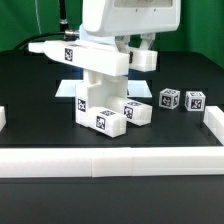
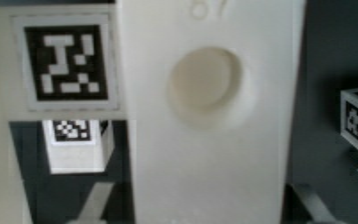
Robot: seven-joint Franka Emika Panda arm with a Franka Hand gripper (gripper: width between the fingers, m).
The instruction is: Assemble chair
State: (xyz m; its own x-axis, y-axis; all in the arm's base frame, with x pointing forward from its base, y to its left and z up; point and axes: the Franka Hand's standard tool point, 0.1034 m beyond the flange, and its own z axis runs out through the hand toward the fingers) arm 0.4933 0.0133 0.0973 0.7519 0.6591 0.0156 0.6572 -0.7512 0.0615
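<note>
black table carries stacked chair parts; near them, on exterior view's right, tagged block, second block; border wall in front.

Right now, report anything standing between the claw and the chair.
Nothing visible does. The claw is already up against the chair: in the wrist view a white part with a round recess runs down the middle of the frame. The claw is shut on it.
</note>
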